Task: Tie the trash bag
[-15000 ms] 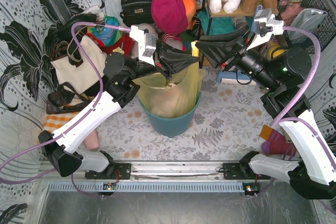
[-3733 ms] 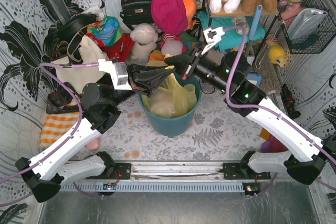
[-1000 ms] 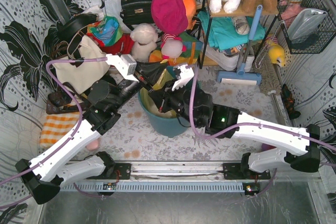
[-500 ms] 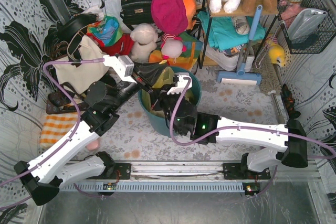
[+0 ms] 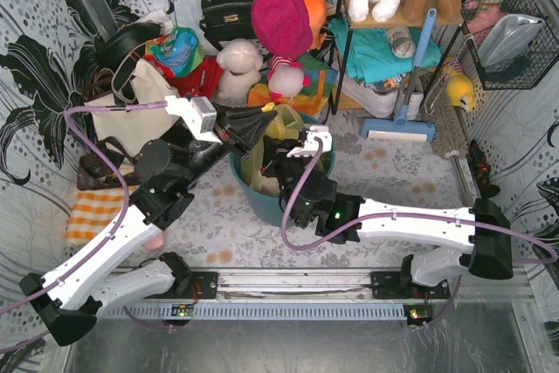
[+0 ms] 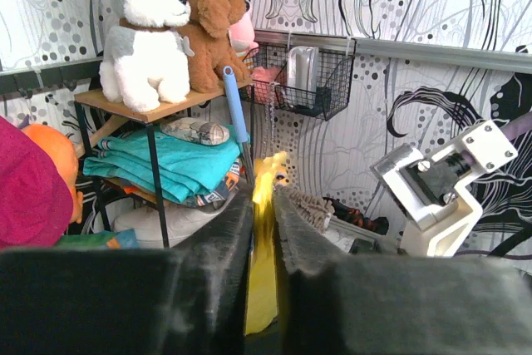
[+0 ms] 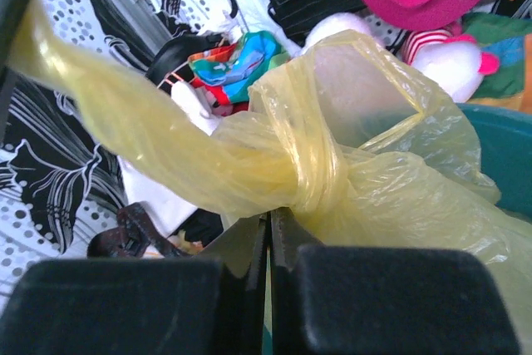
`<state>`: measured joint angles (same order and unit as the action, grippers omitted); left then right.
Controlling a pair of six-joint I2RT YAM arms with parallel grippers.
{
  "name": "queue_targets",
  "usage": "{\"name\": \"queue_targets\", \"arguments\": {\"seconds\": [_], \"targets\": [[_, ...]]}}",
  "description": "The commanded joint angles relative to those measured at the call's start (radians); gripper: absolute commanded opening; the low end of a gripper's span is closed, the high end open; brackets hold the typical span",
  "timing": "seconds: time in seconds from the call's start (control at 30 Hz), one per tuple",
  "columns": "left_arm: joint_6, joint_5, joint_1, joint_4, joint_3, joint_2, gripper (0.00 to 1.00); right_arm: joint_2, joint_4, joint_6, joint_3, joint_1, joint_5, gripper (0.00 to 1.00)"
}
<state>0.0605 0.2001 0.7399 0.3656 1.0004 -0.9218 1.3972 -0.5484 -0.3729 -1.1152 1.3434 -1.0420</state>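
Right gripper has swung in low — knot snug just above it. It and left gripper both clamp bag; nearly tied.

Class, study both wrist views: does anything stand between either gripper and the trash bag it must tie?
Nothing visible does. A strip of the trash bag runs between the fingers of the left gripper, and the right gripper is closed just under the knot, with plastic tucked into it.
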Motion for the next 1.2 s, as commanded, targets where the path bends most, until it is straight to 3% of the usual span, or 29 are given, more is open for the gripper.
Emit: {"name": "queue_targets", "arguments": {"seconds": [0.0, 0.1, 0.33, 0.63, 0.97, 1.17], "targets": [[0.012, 0.017, 0.006, 0.042, -0.014, 0.039, 0.32, -0.053, -0.142, 0.121, 0.035, -0.005, -0.076, 0.0], [0.006, -0.002, 0.006, 0.022, -0.019, 0.065, 0.47, -0.072, -0.144, 0.132, 0.043, -0.013, -0.078, 0.0], [0.009, -0.105, 0.006, -0.101, -0.022, 0.148, 0.6, -0.108, -0.132, 0.143, 0.06, -0.024, -0.081, 0.0], [0.014, -0.113, 0.003, -0.286, -0.046, 0.122, 0.61, -0.128, -0.064, 0.097, 0.062, -0.038, -0.057, 0.0], [-0.01, 0.042, -0.078, -0.354, 0.007, -0.001, 0.64, -0.147, 0.07, -0.03, 0.033, -0.042, 0.123, 0.0], [-0.047, -0.022, -0.083, -0.379, 0.016, -0.017, 0.53, -0.185, 0.163, -0.087, 0.033, -0.042, 0.176, 0.0]]}}
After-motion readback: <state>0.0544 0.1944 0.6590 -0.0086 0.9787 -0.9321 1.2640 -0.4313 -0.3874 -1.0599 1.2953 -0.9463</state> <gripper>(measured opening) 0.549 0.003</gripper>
